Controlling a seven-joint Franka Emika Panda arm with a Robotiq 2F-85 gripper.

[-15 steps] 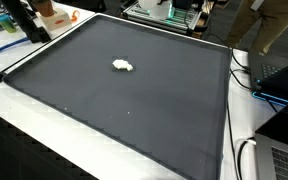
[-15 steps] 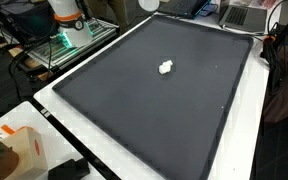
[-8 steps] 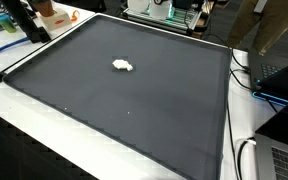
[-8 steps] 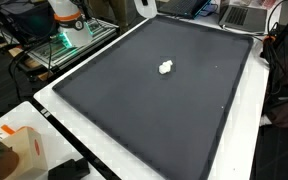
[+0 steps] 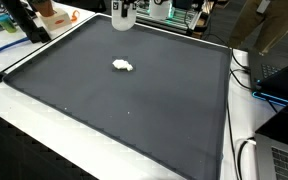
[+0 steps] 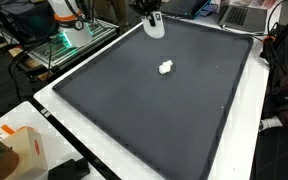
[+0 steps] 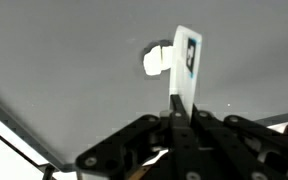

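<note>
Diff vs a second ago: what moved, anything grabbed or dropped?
The gripper, shut on a white card, has come down into both exterior views, over the far edge of the dark mat. No grab or release shows. The white lump lies on the mat where it was.

In an exterior view you have a white card (image 5: 123, 15) hanging over the far edge of the black mat (image 5: 134, 120), well apart from the small white lump (image 5: 123, 66).
</note>
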